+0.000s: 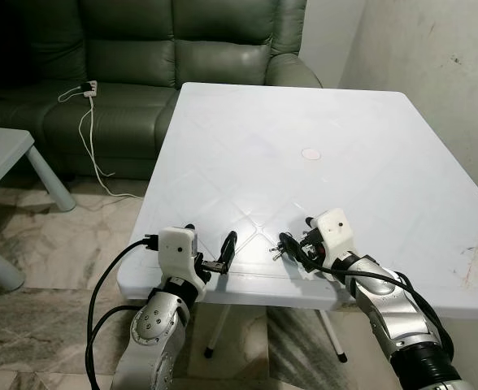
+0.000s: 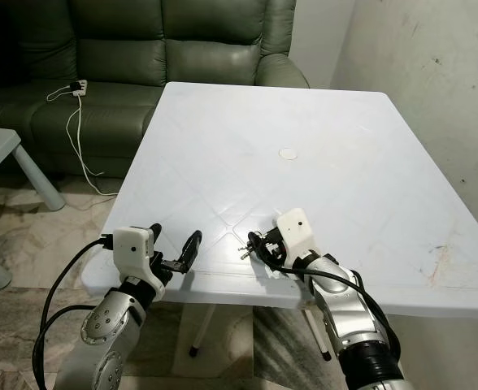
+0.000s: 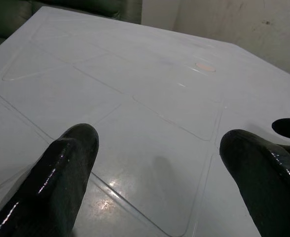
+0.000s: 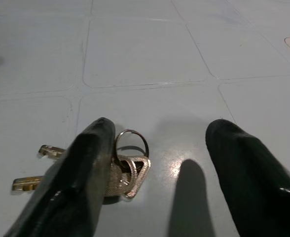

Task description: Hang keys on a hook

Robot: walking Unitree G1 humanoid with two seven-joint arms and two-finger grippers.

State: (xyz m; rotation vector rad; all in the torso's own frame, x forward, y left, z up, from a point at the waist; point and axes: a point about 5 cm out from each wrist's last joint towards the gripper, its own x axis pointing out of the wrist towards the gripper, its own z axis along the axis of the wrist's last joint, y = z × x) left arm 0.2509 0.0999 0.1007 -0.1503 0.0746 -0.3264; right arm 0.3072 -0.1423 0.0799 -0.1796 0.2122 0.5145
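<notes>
A small bunch of metal keys [image 4: 126,174] on a ring lies flat on the white table [image 1: 304,97], close to its front edge. My right gripper [image 4: 161,127] hovers low over the table, open, with a wide gap between its fingers. The keys [image 1: 278,250] sit against the left finger [image 4: 81,173], partly hidden behind it, and nothing is between the fingers. My left gripper [image 1: 211,244] is at the table's front left edge, open and empty, with its fingers [image 3: 66,168] just above the surface. I see no hook.
A small round pinkish disc [image 1: 311,153] lies mid-table. Behind the table is a dark green sofa [image 1: 141,57] with a white power strip and cable [image 1: 89,89]. A pale side table [image 1: 3,154] stands at left, and a wall [image 1: 450,65] runs along the right.
</notes>
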